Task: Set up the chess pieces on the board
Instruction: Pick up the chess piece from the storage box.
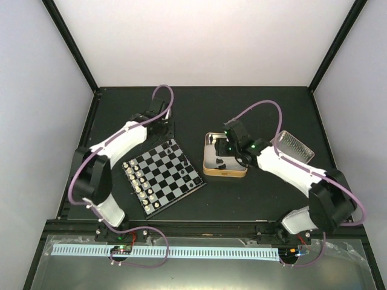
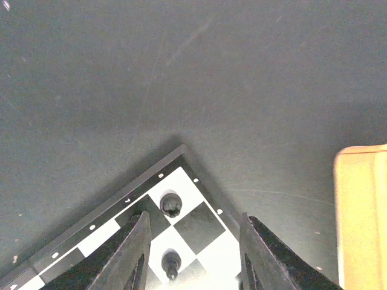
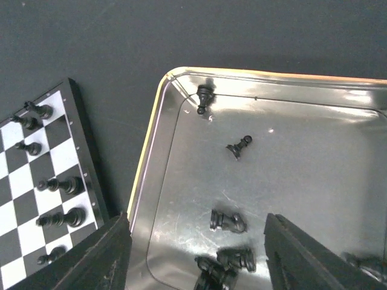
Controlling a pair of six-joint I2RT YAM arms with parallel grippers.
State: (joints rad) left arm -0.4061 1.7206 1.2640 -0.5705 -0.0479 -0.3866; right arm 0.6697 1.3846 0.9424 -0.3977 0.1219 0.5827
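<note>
The board (image 1: 163, 175) lies left of centre, turned diagonally. Several black chess pieces (image 3: 57, 184) stand along its right edge. My left gripper (image 1: 158, 124) is open and empty above the board's far corner (image 2: 181, 158); two black pieces (image 2: 170, 203) stand between its fingers (image 2: 136, 254). My right gripper (image 1: 227, 148) is open and empty over the gold-rimmed tin (image 1: 208, 169). Several loose black pieces lie in the tin (image 3: 160, 151): a knight (image 3: 227, 222) between the fingers (image 3: 103, 260), a pawn (image 3: 239, 147), and one (image 3: 205, 96) in the far corner.
Cream-white pieces (image 1: 142, 184) stand in two rows along the board's left side. A silvery lid (image 1: 294, 147) lies right of the tin. The tin's edge (image 2: 363, 211) shows at the right of the left wrist view. Black frame posts bound the mat.
</note>
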